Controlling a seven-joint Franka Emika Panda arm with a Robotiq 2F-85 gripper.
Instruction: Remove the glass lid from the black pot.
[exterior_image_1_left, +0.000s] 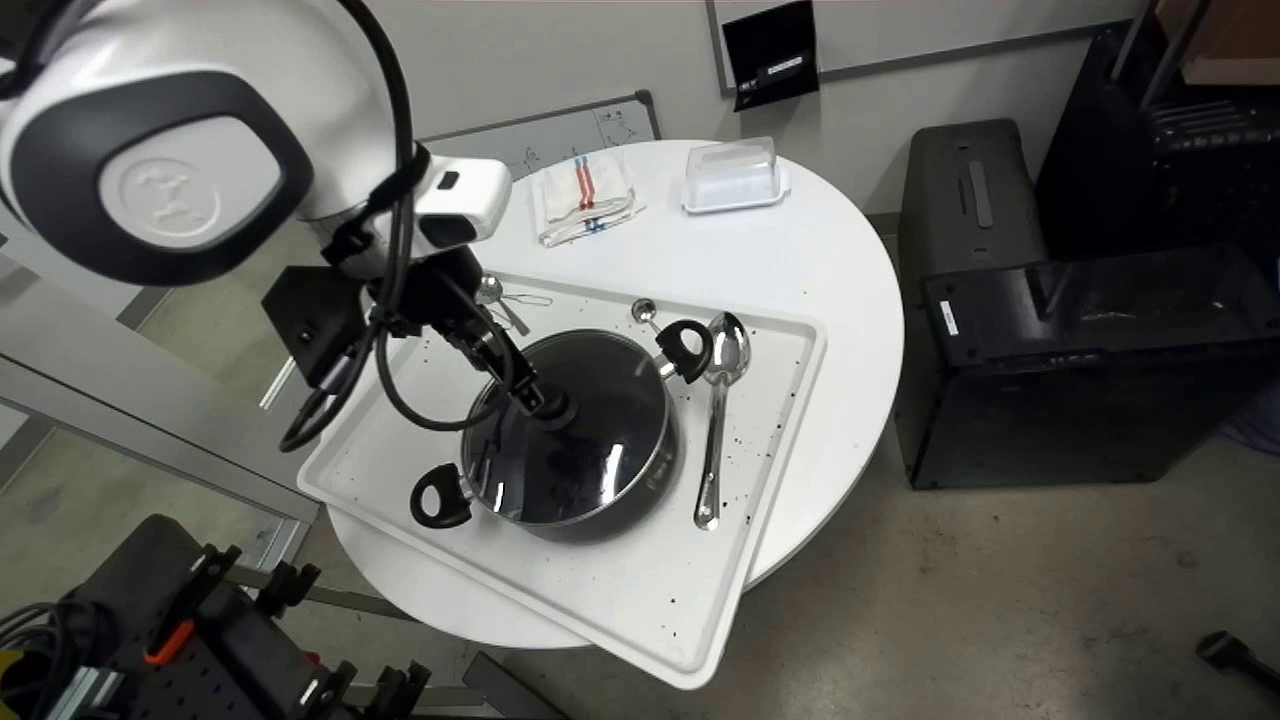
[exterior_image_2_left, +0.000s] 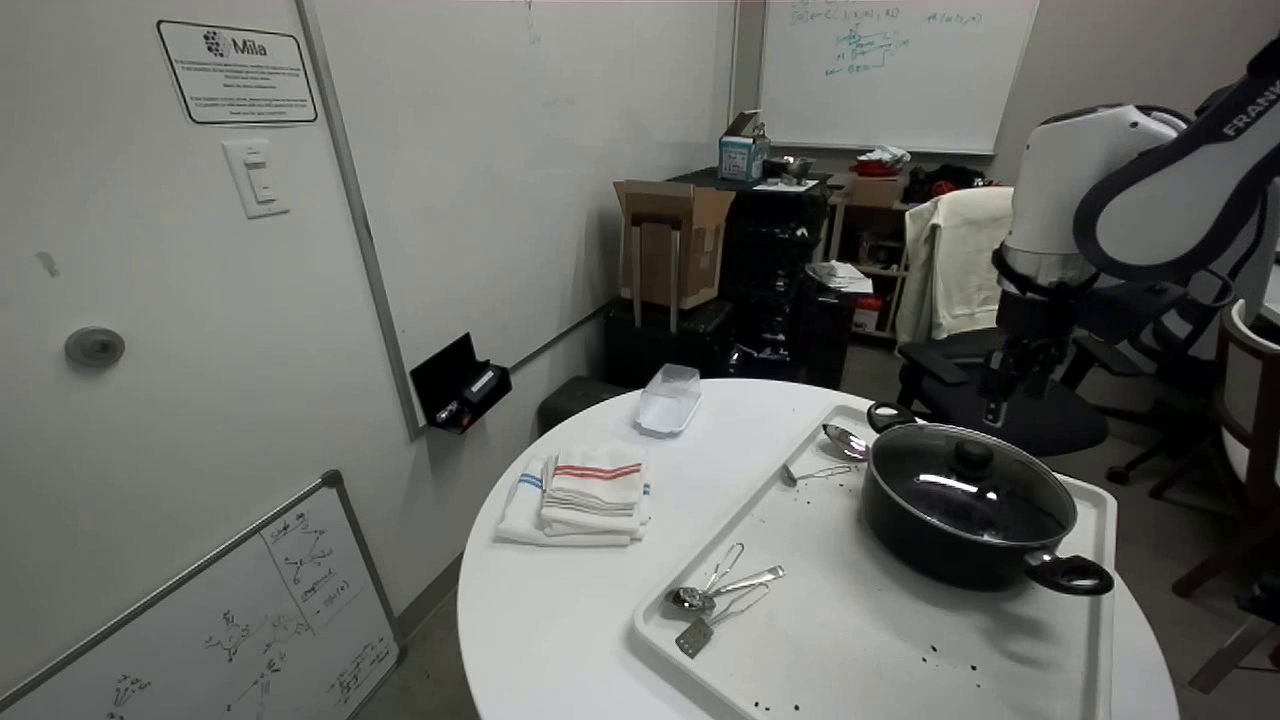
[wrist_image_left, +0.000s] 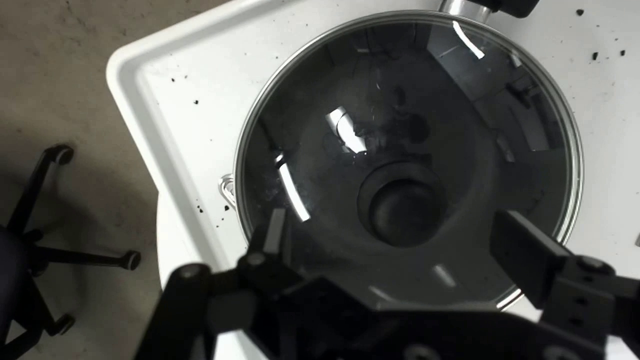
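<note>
The black pot (exterior_image_1_left: 650, 495) stands on the tray, with side handles; it also shows in an exterior view (exterior_image_2_left: 935, 560). The glass lid (exterior_image_1_left: 575, 470) lies on the pot and covers it; it also shows in an exterior view (exterior_image_2_left: 925, 480) and in the wrist view (wrist_image_left: 425, 100). Its dark knob (wrist_image_left: 407, 212) sticks up at the centre. My gripper (wrist_image_left: 390, 222) is open and empty, with the knob between and a little ahead of its fingertips in the wrist view. In an exterior view the gripper (exterior_image_2_left: 1015, 400) hangs above the lid, apart from it.
The white tray (exterior_image_1_left: 692, 672) lies on a round white table (exterior_image_1_left: 860, 300). A large metal spoon (exterior_image_1_left: 712, 430) lies beside the pot. Several small utensils (exterior_image_2_left: 715, 600) lie at a tray corner. Folded towels (exterior_image_2_left: 595, 495) and a clear-lidded dish (exterior_image_2_left: 668, 400) stand on the table.
</note>
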